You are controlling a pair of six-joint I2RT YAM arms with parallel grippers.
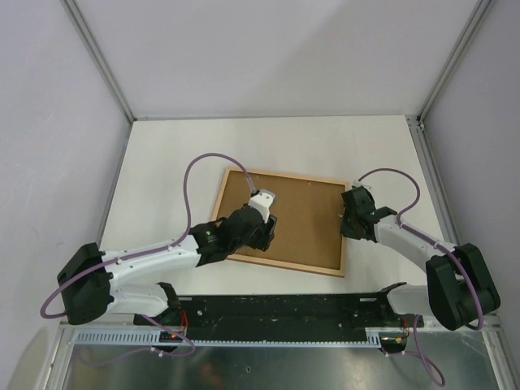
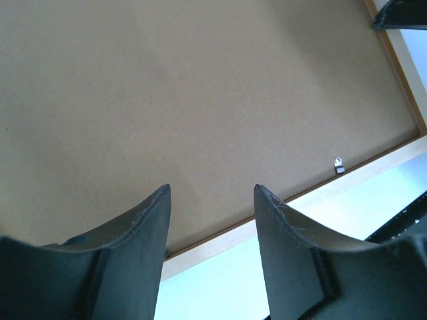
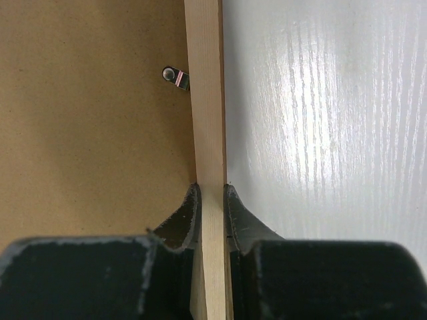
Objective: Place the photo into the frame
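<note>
The frame (image 1: 284, 174) lies back side up on the white table, pale wood rails showing, with the brown backing board (image 1: 305, 223) set in it. The photo is not visible in any view. My left gripper (image 1: 264, 234) is open and empty, hovering over the backing board (image 2: 200, 87) close to the frame's near rail (image 2: 220, 241). My right gripper (image 1: 347, 221) is shut on the frame's right rail (image 3: 205, 100), one finger on the backing side, the other on the table side.
A small metal retaining clip (image 3: 176, 77) sits on the backing beside the right rail; another clip (image 2: 338, 164) sits by the near rail. White table (image 3: 320, 133) surrounds the frame. Walls enclose the back and both sides.
</note>
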